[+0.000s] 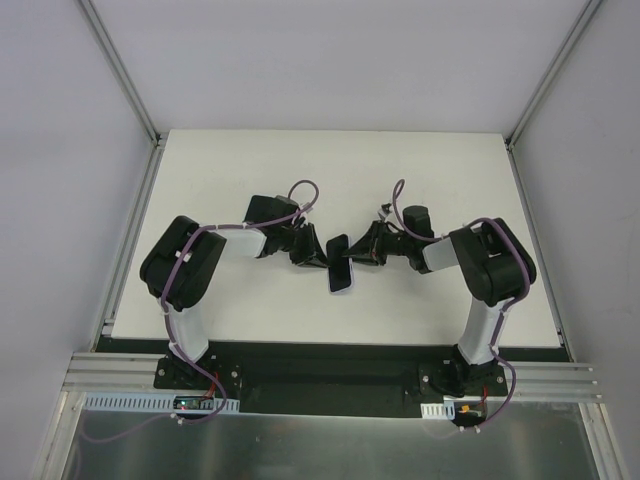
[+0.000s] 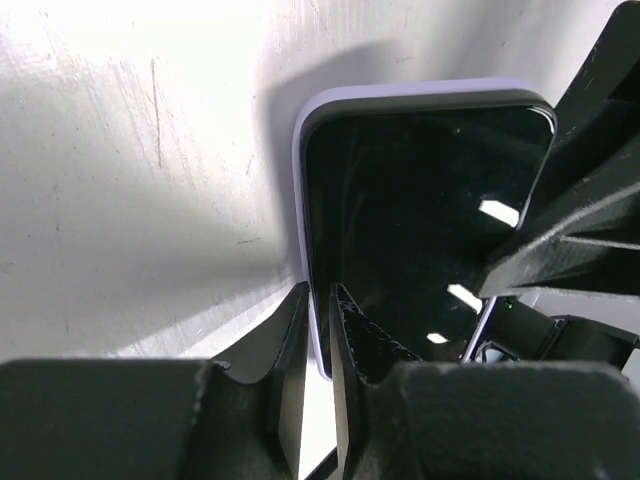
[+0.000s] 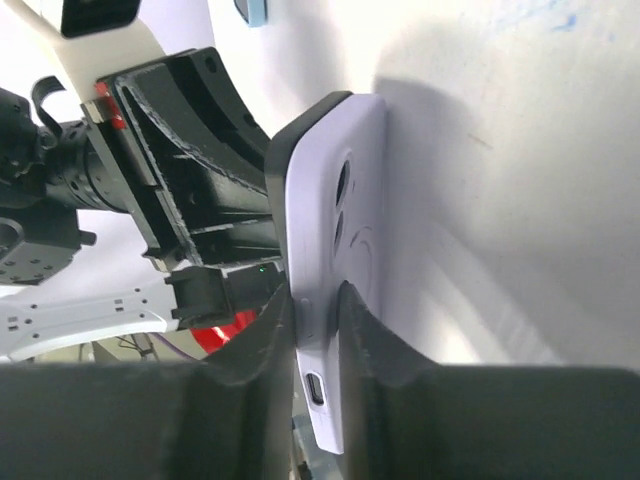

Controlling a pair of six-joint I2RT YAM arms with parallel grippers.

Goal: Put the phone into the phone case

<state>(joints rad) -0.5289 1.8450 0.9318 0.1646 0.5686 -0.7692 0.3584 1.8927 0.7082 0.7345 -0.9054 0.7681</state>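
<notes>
Phone [image 2: 420,220] lies screen-out inside the lilac case [image 3: 345,250], held about midway between the left and right edges of the desk [image 1: 250,170], its long axis running roughly from far edge to near edge. From the screen side the left gripper [image 2: 320,300] is pinched narrow over one long rim, while the right gripper [image 3: 313,300] clamps the case on its other long side. Both arms are equally near, so any last seating squeeze would go across its thickness.

One phone [image 2: 420,230], seemingly one case [image 3: 357,230] — two grippers [image 1: 320,261] [image 1: 357,257].
</notes>
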